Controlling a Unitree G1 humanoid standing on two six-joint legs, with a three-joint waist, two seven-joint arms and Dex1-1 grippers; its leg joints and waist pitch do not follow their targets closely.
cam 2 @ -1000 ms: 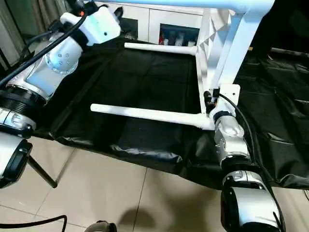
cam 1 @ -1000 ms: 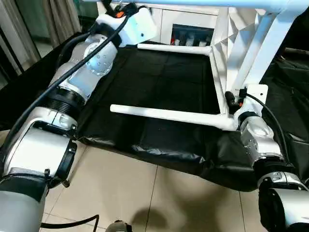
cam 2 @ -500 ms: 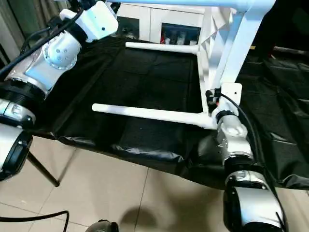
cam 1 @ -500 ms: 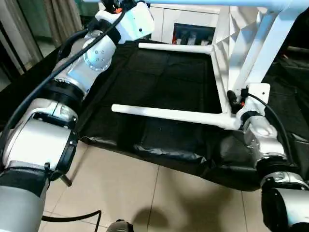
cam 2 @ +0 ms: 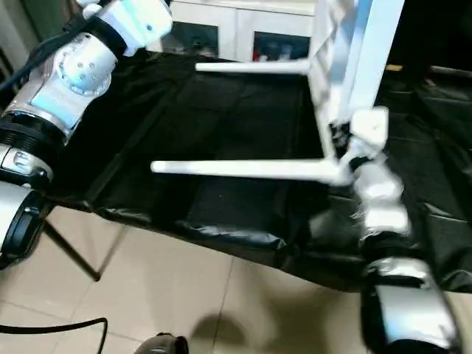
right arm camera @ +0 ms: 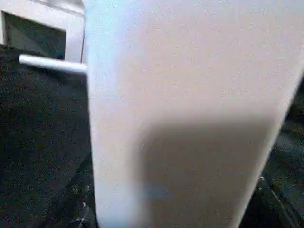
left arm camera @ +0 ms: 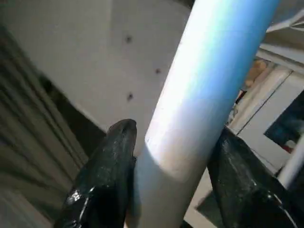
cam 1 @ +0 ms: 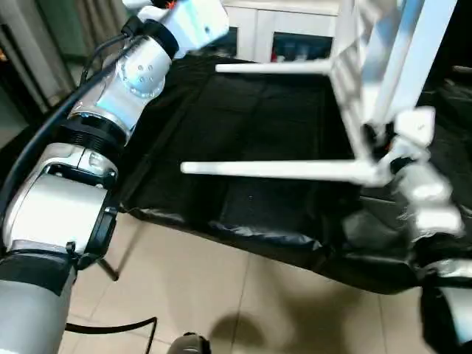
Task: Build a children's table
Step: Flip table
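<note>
The children's table stands on its edge on the black cloth, its ribbed underside facing my left. Two white legs point out sideways, a near one and a far one. The table top's edge slants up at the right. My left arm reaches high at the back left. In the left wrist view, my left gripper has its black fingers pressed on both sides of a white table leg. My right gripper sits at the table's lower corner, where the near leg joins. A white surface stands close in front of it.
Black cloth covers the work surface and ends in a crumpled front edge. Beige floor tiles lie below it, with a black cable on them. A white cabinet with glass doors stands behind.
The whole picture has shifted, so the camera moved. My left wrist has climbed toward the upper edge. The table top's slanting edge stands steeper. My right gripper stays at the lower corner.
</note>
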